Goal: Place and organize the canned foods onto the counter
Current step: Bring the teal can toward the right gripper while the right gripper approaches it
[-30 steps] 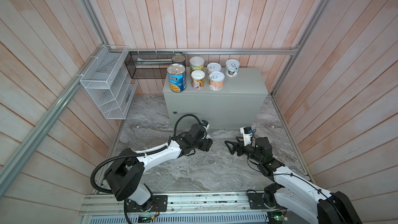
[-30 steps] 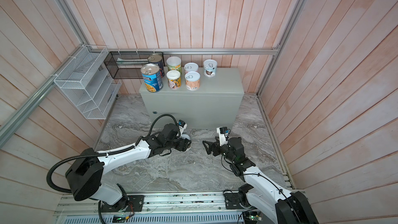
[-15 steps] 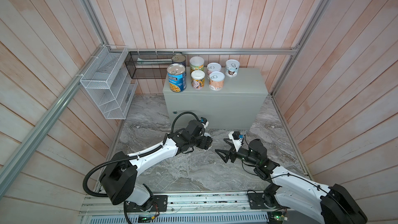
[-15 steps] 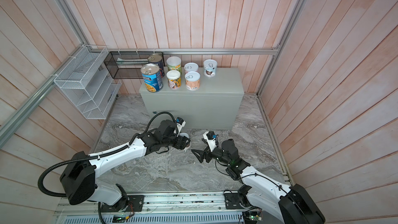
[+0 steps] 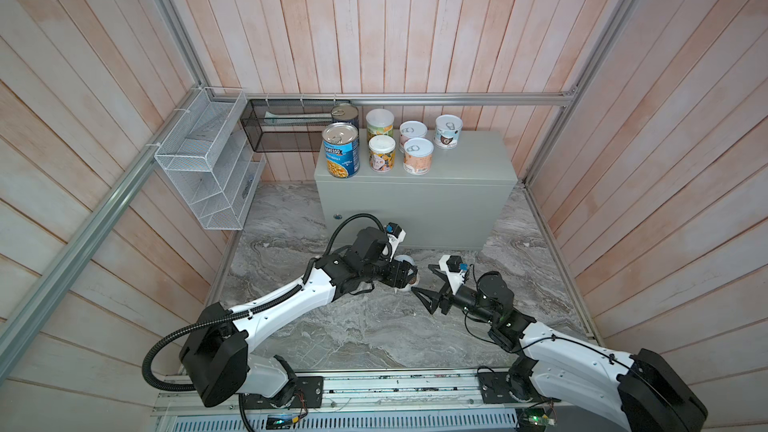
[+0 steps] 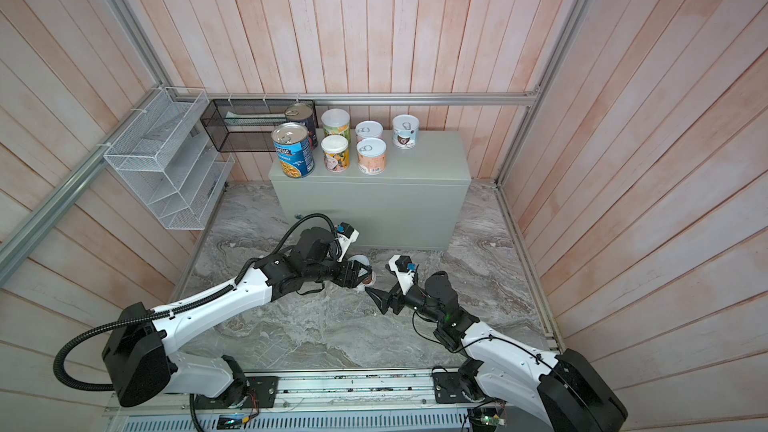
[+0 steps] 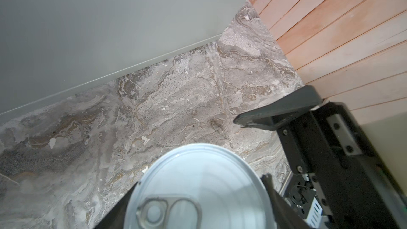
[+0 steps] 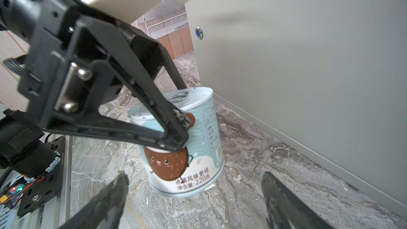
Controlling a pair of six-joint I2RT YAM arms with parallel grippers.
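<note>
— Where is the can now?

— The short pale-blue can with a white pull-tab lid (image 8: 202, 148) is held with its axis nearly vertical, well above the grey marble-patterned surface (image 5: 332, 338), in front of the grey-green metal box (image 5: 469, 160). The jaws of the left arm (image 5: 291, 301) pinch it near the rim.

— And the right arm (image 5: 561, 347)?

— Its jaws are spread and empty, and the can lies straight ahead of them. In both top views the left arm hides most of it. The right wrist view shows its label.
</note>
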